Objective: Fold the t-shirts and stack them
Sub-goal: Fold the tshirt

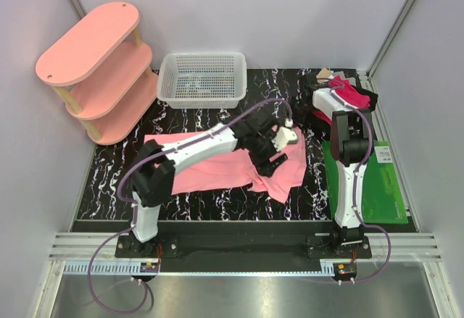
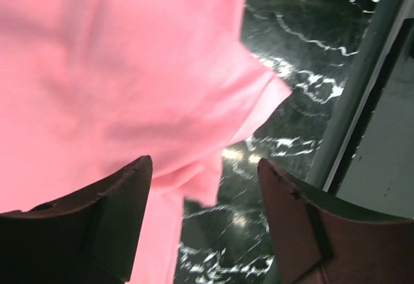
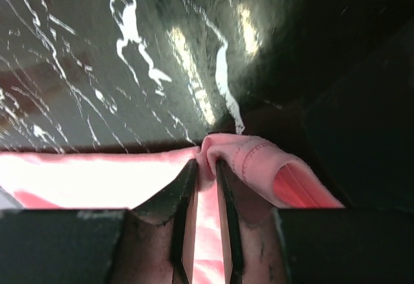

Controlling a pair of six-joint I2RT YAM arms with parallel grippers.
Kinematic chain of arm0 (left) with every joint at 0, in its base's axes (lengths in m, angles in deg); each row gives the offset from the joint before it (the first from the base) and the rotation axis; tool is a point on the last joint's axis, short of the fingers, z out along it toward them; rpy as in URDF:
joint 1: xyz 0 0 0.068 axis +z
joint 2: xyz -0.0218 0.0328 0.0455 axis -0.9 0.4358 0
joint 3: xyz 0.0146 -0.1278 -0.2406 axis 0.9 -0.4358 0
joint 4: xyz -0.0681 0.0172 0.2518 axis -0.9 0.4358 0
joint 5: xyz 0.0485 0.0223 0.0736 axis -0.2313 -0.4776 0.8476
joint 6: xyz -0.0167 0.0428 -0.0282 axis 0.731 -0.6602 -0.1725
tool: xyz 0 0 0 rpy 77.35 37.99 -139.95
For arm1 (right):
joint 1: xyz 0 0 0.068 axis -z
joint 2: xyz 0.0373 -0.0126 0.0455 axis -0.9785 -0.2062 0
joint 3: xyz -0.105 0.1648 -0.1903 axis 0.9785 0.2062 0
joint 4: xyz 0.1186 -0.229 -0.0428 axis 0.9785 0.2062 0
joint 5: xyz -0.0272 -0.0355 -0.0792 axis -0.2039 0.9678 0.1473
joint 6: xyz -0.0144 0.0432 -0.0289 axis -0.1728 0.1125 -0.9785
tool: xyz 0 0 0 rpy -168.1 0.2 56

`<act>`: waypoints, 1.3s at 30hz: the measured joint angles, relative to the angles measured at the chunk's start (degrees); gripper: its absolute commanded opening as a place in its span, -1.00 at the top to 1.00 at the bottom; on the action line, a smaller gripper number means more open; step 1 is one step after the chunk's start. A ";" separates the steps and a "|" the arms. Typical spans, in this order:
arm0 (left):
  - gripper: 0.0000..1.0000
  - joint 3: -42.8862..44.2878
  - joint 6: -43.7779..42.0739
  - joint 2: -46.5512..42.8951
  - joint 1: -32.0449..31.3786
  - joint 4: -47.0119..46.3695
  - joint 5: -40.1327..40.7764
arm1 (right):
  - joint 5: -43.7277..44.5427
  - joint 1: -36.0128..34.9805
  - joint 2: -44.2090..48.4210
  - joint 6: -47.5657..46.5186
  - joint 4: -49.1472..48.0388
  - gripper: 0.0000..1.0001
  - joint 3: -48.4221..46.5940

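Pink shirt (image 1: 217, 177) is lying at table centre, its 3 o'clock end rumpled. Left gripper (image 2: 204, 164) is hovering wide open over that edge, holding nothing. Right gripper (image 3: 206, 165) is pinching a thin fold of the pink shirt (image 1: 354, 93) at 1 o'clock. So slight a pinch is risking a slip, and the rumpled end is likely spoiling any fold.
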State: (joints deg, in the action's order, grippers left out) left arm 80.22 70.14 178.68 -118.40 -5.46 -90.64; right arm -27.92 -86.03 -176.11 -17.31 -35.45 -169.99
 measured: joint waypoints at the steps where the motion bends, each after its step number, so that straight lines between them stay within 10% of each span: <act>1: -0.53 -0.26 -0.15 -1.29 1.20 0.39 0.04 | 0.70 0.00 -0.42 -0.15 0.76 0.52 -1.05; 13: -0.48 -21.77 -8.26 -25.35 33.07 0.42 7.54 | 12.79 -0.96 5.73 -3.28 5.05 0.45 -0.22; 32: -0.40 -38.80 -18.08 -26.80 50.73 -0.50 14.12 | 14.08 -14.12 42.73 -0.57 2.89 0.11 41.72; 39: -0.37 -39.52 -20.17 -26.80 55.47 -1.90 14.71 | 17.59 -14.27 43.25 2.58 2.51 0.07 45.81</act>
State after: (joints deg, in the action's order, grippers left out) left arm 40.70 49.96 151.88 -62.93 -7.36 -75.93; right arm -10.33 -100.30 -132.85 -14.73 -32.93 -124.17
